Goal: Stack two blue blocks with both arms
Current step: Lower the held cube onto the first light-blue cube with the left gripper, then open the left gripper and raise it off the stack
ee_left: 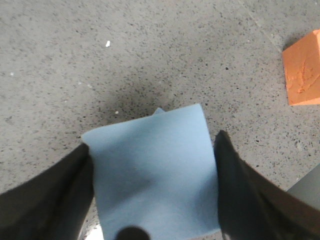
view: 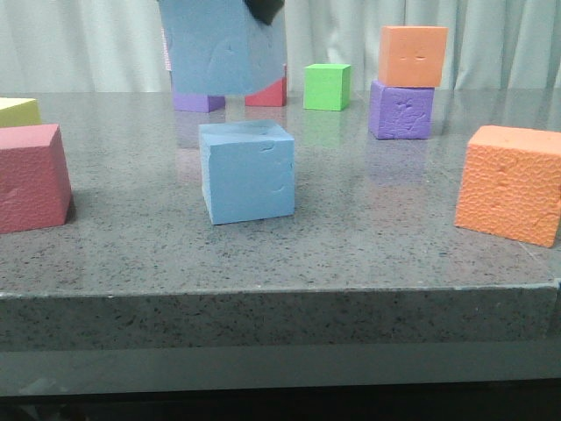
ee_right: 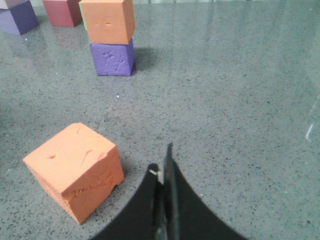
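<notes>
One blue block (view: 248, 171) rests on the grey table near the middle. The other blue block (view: 223, 44) hangs in the air above it, slightly to the left, with its top cut off by the frame. My left gripper (ee_left: 152, 142) is shut on this raised blue block (ee_left: 152, 175), one black finger pressing each side. A dark part of that gripper (view: 267, 9) shows at the block's upper right in the front view. My right gripper (ee_right: 161, 162) is shut with nothing in it, well above the table beside an orange cube (ee_right: 75, 167). It does not show in the front view.
An orange cube (view: 412, 54) sits on a purple cube (view: 401, 111) at the back right, next to a green cube (view: 327, 86). A large orange cube (view: 513, 184) stands at the right and a red cube (view: 31, 175) at the left. Purple (view: 197, 103) and red (view: 267, 92) cubes stand behind.
</notes>
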Tool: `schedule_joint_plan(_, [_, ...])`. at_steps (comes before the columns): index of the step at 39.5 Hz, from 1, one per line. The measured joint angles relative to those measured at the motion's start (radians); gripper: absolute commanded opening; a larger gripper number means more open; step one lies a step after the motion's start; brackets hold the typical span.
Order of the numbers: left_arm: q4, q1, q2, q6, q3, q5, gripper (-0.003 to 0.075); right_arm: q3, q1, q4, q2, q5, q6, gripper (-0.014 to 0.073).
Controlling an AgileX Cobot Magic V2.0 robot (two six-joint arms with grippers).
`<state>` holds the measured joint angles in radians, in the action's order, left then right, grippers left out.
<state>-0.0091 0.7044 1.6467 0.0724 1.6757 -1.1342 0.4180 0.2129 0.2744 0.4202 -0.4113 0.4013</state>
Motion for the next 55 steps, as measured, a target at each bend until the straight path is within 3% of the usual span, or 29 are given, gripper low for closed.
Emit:
schedule_joint_plan(28, [-0.035,0.000,0.024,0.032,-0.059,0.056,0.0392,0.000,0.000,0.000,0.000,-0.002,0.000,-0.0068])
schedule_joint_plan(39, [-0.037,0.000,0.024,0.032,-0.059,0.048,0.0571,0.000,0.000,0.000,0.000,-0.002,0.000,-0.0068])
schedule_joint_plan(55, [-0.037,0.000,0.024,0.034,-0.015,0.042,0.0566,0.000,0.000,0.000,0.000,-0.004,0.000,-0.0068])
